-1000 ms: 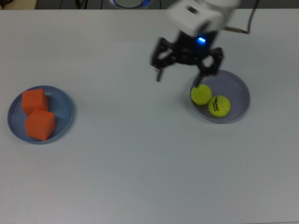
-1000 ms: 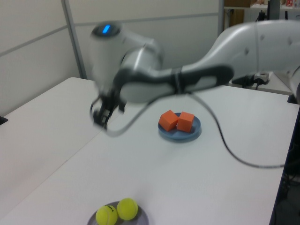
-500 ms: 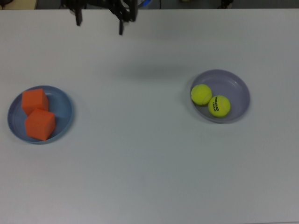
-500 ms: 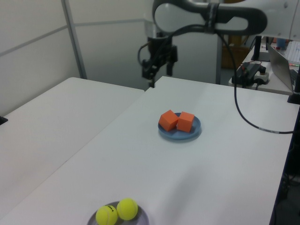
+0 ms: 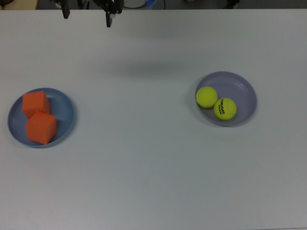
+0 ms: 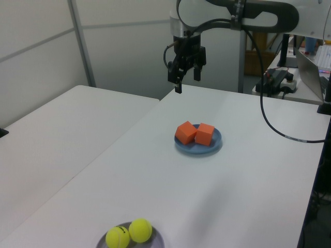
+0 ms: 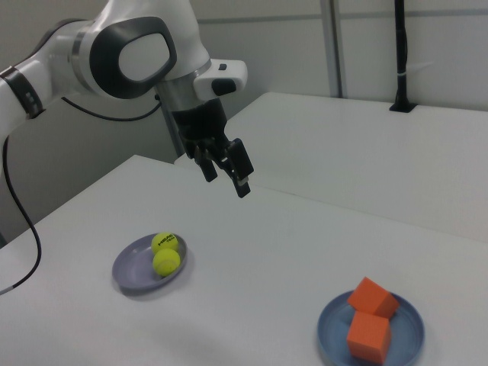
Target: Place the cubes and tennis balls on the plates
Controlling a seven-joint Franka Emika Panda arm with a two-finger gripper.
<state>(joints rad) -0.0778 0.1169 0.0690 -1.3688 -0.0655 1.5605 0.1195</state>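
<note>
Black "HEAD" print (legible) | tennis ball (image 5: pixel 225 109) | lavender plate (image 5: pixel 244 85)

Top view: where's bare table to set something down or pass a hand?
Free: the wide strip of table between the blue plate and the lavender plate, plus the whole near edge. Crowded: both plates, one filled by two cubes, the other holding two balls. The gripper hangs over the far edge.

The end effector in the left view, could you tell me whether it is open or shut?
Open: the end effector hangs empty above the table, its fingers clearly spread apart.
</note>
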